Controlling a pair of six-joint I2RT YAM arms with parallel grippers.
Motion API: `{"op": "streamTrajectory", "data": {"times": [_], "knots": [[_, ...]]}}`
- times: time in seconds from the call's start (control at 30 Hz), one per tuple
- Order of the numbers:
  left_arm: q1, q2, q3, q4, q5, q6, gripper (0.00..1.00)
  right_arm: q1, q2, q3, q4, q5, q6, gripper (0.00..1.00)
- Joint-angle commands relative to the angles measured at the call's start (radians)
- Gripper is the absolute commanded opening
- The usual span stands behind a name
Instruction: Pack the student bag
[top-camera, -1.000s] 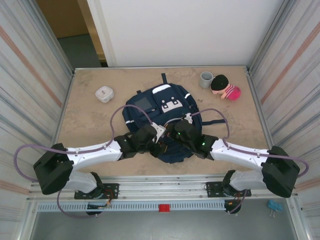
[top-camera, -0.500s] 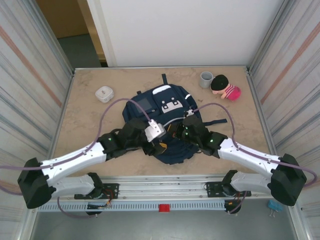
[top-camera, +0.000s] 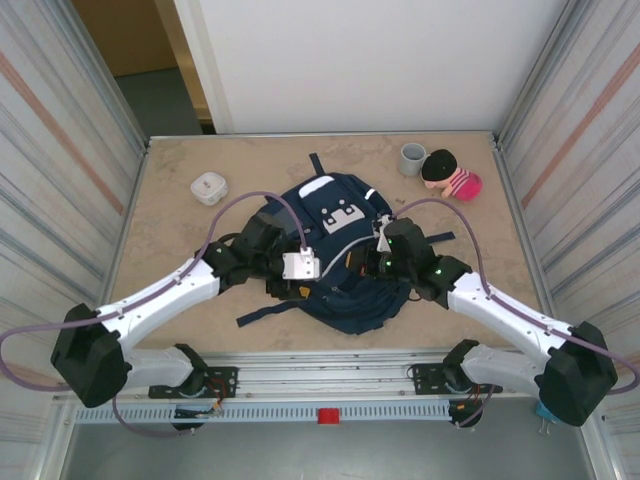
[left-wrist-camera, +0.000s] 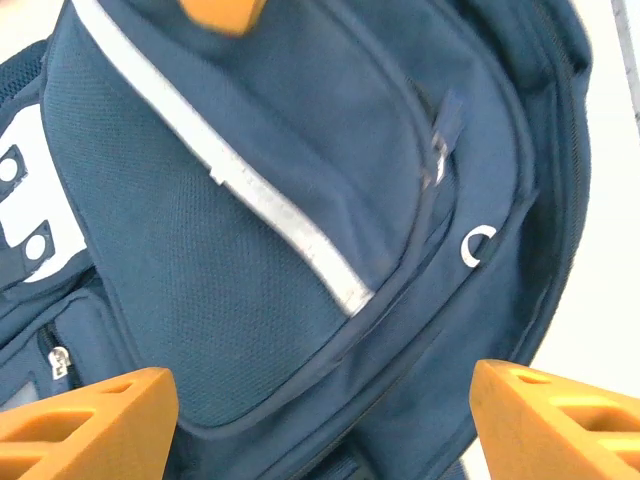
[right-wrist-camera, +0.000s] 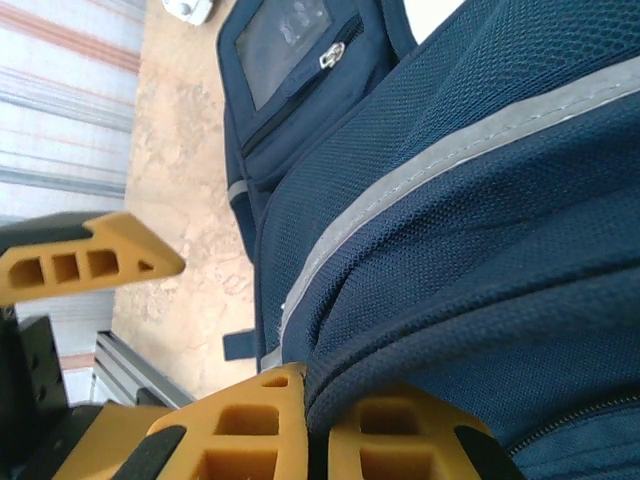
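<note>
Top view: the student bag (top-camera: 340, 215) lies flat mid-desk (top-camera: 170, 240), white patch up, one dark strap trailing toward the near-left. The left end effector (top-camera: 330, 272) is over the bag's near-left part, and the right end effector (top-camera: 376, 262) at its right flank. A small white container (top-camera: 208, 187), grey cup (top-camera: 412, 158) and plush doll (top-camera: 450, 175) sit apart toward the far side. Left wrist view: the left end effector (left-wrist-camera: 320, 400) is released, orange fingers (left-wrist-camera: 90, 420) spread wide over navy fabric with a pale stripe. Right wrist view: the right end effector (right-wrist-camera: 315, 420) is clenched, a fold of bag fabric pinched between its tips.
</note>
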Motion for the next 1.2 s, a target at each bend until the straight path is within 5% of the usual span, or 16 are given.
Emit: {"op": "streamTrajectory", "data": {"times": [0.0, 0.3, 0.5, 0.63, 0.87, 1.17], "knots": [[0.002, 0.031, 0.022, 0.033, 0.096, 0.122, 0.77, -0.017, -0.044, 0.051, -0.018, -0.085, -0.063, 0.08], [-0.056, 0.151, -0.011, 0.235, 0.086, 0.075, 0.69, -0.041, -0.045, 0.048, -0.020, -0.124, -0.064, 0.08], [-0.080, 0.202, 0.004, 0.233, 0.014, 0.036, 0.32, -0.057, -0.072, 0.053, -0.048, -0.116, -0.074, 0.13], [-0.057, 0.197, 0.032, 0.173, 0.112, -0.051, 0.12, -0.034, -0.155, 0.044, -0.156, -0.018, -0.129, 0.36], [-0.040, 0.219, 0.102, 0.088, 0.256, -0.139, 0.07, 0.122, -0.320, -0.012, -0.273, 0.115, -0.240, 0.49], [-0.018, 0.225, 0.116, 0.084, 0.302, -0.150, 0.06, 0.206, -0.184, 0.009, -0.246, 0.165, -0.321, 0.50]]}}
